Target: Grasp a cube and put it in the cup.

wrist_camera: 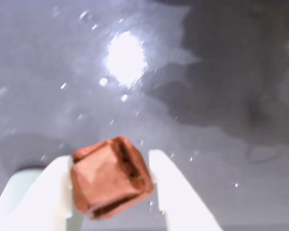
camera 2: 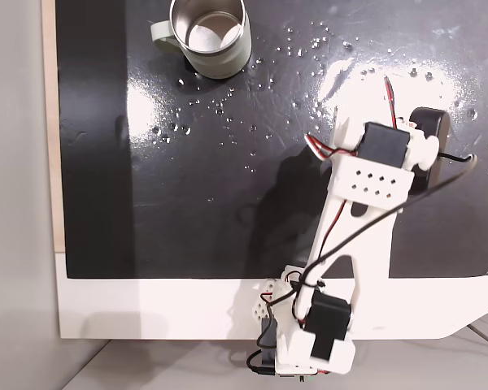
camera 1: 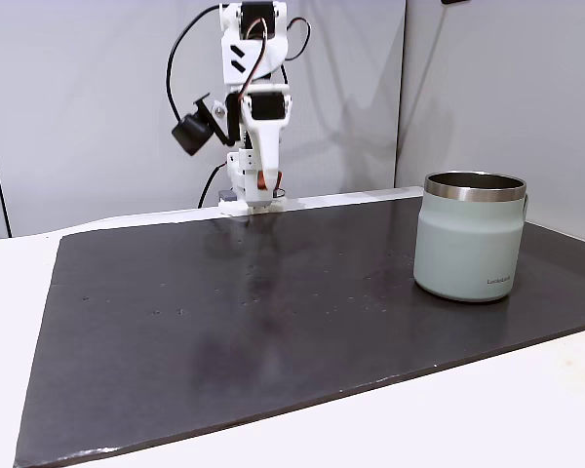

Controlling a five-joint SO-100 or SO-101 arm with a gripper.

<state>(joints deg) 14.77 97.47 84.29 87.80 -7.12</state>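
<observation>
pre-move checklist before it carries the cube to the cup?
1. Cube between the fingers: ok, wrist view shows a finger on each side.
2. Grip square: not ok, cube sits tilted, a corner up.
3. Cube off the mat: ok.
4. Cup upright, mouth open: ok.
5. Cup inside free: ok, in a fixed view just bare steel.
6. Path over the mat to the cup: ok, nothing standing between.

The wrist view is soft and blurred, with a blown-out white glare spot on the mat [wrist_camera: 127, 57] and a dark shadow at upper right. Both fixed views are evenly lit and sharp; from above, the mat [camera 2: 187, 203] shows broad glossy reflections.
</observation>
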